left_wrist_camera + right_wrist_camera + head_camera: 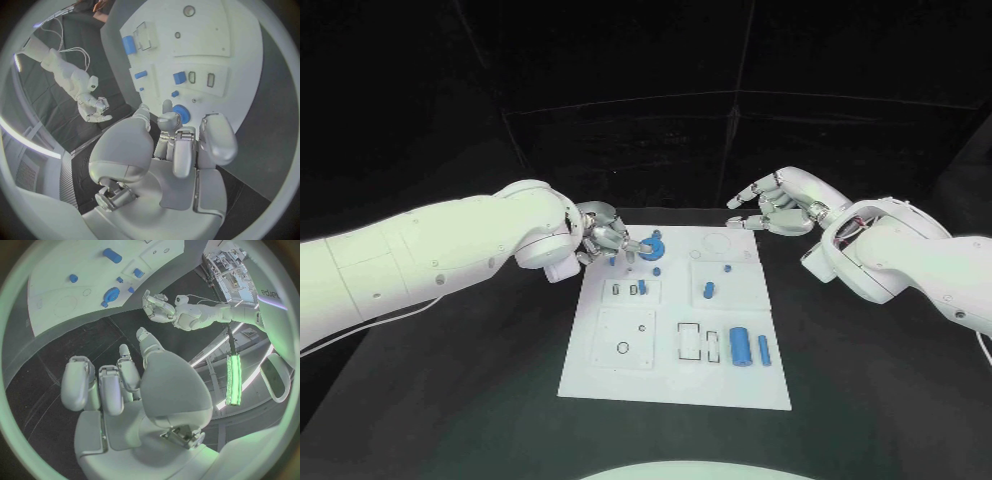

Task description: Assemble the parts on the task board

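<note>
Head view puts the white task board point(678, 325) at the centre of the black table point(877, 380), with the left hand point(607, 240) at its 11 o'clock corner and the right hand point(776, 208) just past its 1 o'clock corner.

A round blue part point(653, 246) stands at the board's far left, right beside the left hand's fingertips point(626, 250). Whether those fingertips touch or pinch it, I cannot tell; the left wrist view shows the same round part point(181, 113) just beyond one raised finger, with the other fingers curled in beside it.

The right hand hovers over bare table off the board's far right corner, holding nothing, its fingers loosely bent and apart.

Toward 5 o'clock on the board lie a thick blue cylinder point(740, 347) and, just beside it, a thinner blue pin point(764, 350). A short blue peg point(708, 291) lies near the board's middle, toward 2 o'clock, and a small blue block point(615, 290) sits at about 10 o'clock, below the round part.
</note>
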